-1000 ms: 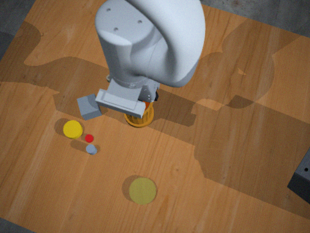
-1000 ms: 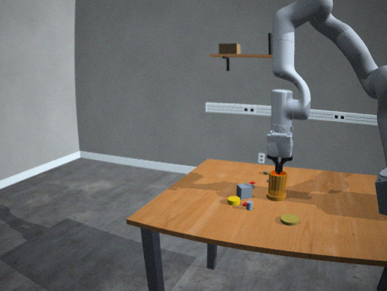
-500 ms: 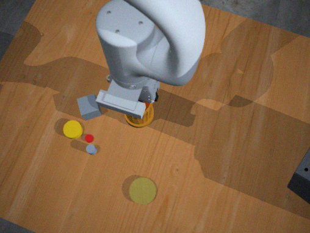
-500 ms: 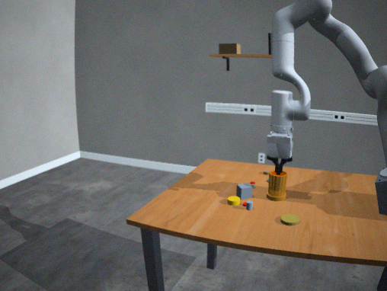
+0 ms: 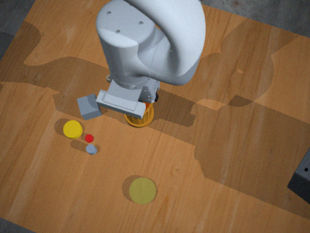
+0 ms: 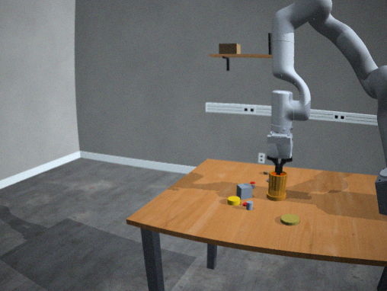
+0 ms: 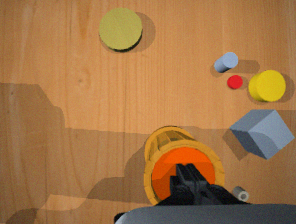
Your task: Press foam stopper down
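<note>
Foam stopper (image 5: 146,105) (image 6: 273,174) (image 7: 185,155), orange on top, sits in the mouth of the upright ribbed amber jar (image 5: 138,122) (image 6: 277,187) (image 7: 148,180), the rim showing around it. Its exact height against that rim can't be judged. The gripper (image 5: 146,101) (image 6: 279,174) (image 7: 183,177) points down over it, fingers pressed together with nothing between them, tips at the stopper's top. Near the jar is a grey-blue block (image 5: 88,107) (image 6: 244,191) (image 7: 262,134); beyond that, a yellow round disc (image 5: 72,129) (image 6: 233,200) (image 7: 267,86), with a small red disc (image 5: 89,138) (image 6: 244,204) (image 7: 235,82) between it and a small blue-grey cylinder (image 5: 91,149) (image 6: 249,206) (image 7: 226,62). Well apart from these lies an olive disc (image 5: 143,191) (image 6: 290,219) (image 7: 120,29).
</note>
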### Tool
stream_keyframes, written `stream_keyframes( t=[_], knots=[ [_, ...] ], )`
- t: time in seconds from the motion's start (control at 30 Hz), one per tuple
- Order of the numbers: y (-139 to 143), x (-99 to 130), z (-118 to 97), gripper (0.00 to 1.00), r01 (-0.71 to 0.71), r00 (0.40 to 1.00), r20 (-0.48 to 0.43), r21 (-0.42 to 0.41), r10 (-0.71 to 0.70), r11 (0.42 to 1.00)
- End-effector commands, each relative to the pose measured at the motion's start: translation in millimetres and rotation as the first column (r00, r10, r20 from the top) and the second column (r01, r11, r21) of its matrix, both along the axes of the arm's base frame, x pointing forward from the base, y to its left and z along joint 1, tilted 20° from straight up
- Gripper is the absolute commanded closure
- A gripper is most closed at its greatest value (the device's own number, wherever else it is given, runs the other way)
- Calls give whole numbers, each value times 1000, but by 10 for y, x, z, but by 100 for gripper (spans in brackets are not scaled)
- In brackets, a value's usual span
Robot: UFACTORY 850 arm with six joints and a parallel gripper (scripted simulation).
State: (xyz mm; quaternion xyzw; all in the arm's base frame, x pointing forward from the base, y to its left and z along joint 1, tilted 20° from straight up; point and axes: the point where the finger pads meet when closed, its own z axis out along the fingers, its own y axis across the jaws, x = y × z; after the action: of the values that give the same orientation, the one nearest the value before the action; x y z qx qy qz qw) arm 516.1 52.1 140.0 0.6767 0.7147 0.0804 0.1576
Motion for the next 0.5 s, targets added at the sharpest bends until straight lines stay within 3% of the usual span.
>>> stream_keyframes(
  t=[0.0,0.47],
  knots=[
    [1,4,6,100,0,1000,1,0,0,1000],
    [3,-2,24,100,0,1000,1,0,0,1000]
  ],
)
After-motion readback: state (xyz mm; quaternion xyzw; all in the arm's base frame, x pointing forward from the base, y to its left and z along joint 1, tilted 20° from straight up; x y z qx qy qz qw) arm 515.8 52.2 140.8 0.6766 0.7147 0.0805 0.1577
